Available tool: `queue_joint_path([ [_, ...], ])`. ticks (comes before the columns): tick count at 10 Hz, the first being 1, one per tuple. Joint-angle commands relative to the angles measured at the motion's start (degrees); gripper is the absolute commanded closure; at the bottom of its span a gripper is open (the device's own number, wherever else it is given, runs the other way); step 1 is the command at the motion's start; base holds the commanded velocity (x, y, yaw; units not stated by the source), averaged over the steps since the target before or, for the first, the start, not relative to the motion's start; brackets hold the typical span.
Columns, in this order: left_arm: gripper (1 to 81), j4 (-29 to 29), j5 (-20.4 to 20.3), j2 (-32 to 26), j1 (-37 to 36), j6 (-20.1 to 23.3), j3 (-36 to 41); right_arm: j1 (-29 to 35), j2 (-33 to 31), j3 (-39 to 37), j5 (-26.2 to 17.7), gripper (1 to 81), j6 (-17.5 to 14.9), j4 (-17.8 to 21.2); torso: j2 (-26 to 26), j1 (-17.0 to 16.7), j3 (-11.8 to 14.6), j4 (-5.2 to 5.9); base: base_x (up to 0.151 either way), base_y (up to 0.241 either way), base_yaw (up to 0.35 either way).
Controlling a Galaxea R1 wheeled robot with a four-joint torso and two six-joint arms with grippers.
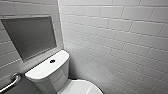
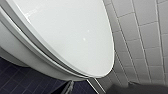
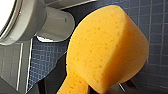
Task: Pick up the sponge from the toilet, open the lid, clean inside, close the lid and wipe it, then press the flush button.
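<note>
A small bathroom walled in white brick-shaped tiles (image 1: 120,37), with a dark blue mosaic floor (image 3: 45,57) seen from the right wrist. In the head view, a shallow grey niche (image 1: 30,37) is set into the wall at ten o'clock, and a metal grab bar (image 1: 11,83) crosses the corner at eight o'clock. The toilet (image 1: 47,75) stands at about seven o'clock, glossy white, its tank backed against the niche wall. The flush button (image 1: 52,61), small, dark and round, sits in the middle of the flat tank top. The lid (image 2: 75,37) lies shut over the bowl, a smooth white oval with a thin seam where it meets the seat beneath. The sponge (image 3: 107,50) is off the toilet and hangs above the floor, near the toilet's base. It is orange and porous, broad and rounded at one end and narrowing to a squeezed waist. That waist appears pinched between the jaws of the right gripper (image 3: 95,87), whose dark parts show on either side of it. Holding it by the waist likely leaves the broad end free for wiping. A dark edge, likely of the left gripper (image 2: 140,89), hovers close beside the lid's rim, perhaps placed there to reach it. That gripper is spread wide open.
</note>
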Motion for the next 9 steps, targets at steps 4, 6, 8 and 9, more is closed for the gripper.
queue_joint_path([
  [4,1.0,0.10,0.64,4.78,-5.92,-5.57,-5.29,1.32,-3.38,1.17,-1.38,81.1,0.33,-0.87,0.00,0.00,0.00,0.00,0.000,0.000,0.000],
  [6,1.0,0.10,0.64,6.11,-6.18,-7.00,-6.62,1.58,-3.20,0.90,-1.47,81.1,0.78,-0.78,0.00,0.00,0.00,0.00,0.000,0.000,0.000],
  [8,1.0,0.10,0.55,7.52,-6.53,-10.69,-8.73,1.67,-3.03,0.72,-1.73,81.1,1.13,-0.69,0.00,0.00,0.00,0.00,0.000,0.000,0.000],
  [9,1.0,0.10,0.55,7.87,-6.88,-11.75,-8.73,1.67,-2.85,0.37,-1.65,81.1,1.13,-0.69,0.00,0.00,0.00,0.00,0.000,0.000,0.000],
])
